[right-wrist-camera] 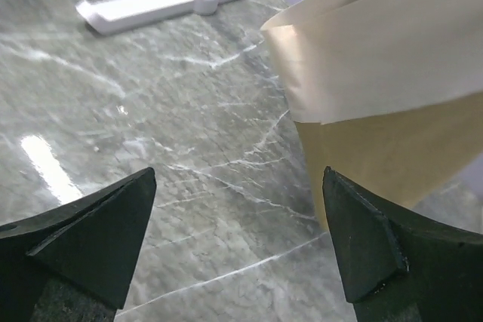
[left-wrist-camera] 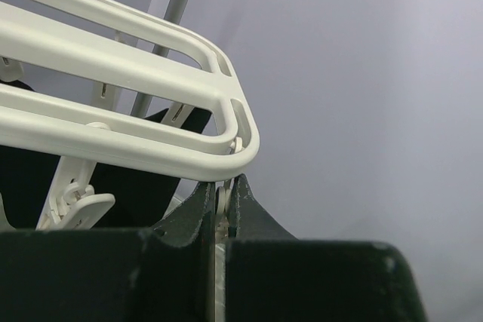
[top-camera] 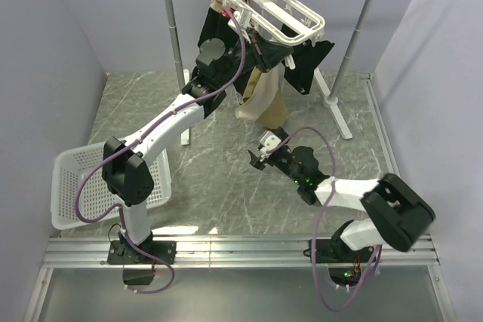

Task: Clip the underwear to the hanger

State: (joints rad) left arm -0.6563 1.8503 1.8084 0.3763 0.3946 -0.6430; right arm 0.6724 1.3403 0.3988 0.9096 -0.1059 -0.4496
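Tan underwear (top-camera: 263, 99), hung beneath the hanger (top-camera: 294, 13), is judged light and limp; an upper edge should be gripped. The left pincer (left-wrist-camera: 223, 190) is clenched on a clip (left-wrist-camera: 219, 277); the right pincer (right-wrist-camera: 240, 201) is released.

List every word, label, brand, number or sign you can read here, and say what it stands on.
None can be read in any view.
The underwear: only plain tan fabric shows, no lettering.
The hanger: bare white plastic, no marking.
The basket: no label visible.
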